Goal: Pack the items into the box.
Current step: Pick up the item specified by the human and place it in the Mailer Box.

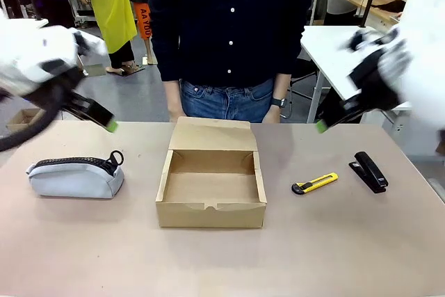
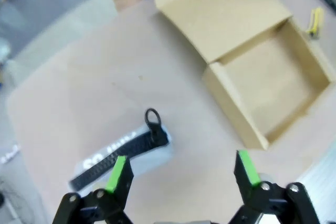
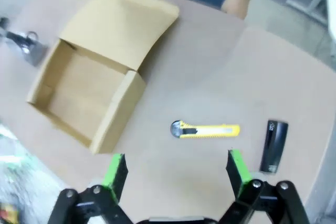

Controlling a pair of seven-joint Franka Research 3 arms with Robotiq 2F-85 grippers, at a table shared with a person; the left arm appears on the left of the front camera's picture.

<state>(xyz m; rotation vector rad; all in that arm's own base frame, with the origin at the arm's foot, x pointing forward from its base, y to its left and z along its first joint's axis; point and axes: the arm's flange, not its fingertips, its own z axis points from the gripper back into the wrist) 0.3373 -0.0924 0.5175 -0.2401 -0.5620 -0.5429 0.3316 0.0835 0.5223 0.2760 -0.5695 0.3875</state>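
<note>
Both spread, left claw (image 2: 181,160), right claw (image 3: 175,157), pouch (image 2: 123,149) print blurred

front: low, looking across table (image 1: 334,255) toward person (image 1: 229,26) | wrists: raised, angled down | shared: box (image 1: 211,213)

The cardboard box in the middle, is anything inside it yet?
Nothing yet: the box holds bare cardboard floor, lid flap folded back. Its near wall hides a strip of floor from the front; the wrist views show that bare too. The pouch and knife lie outside it.
</note>
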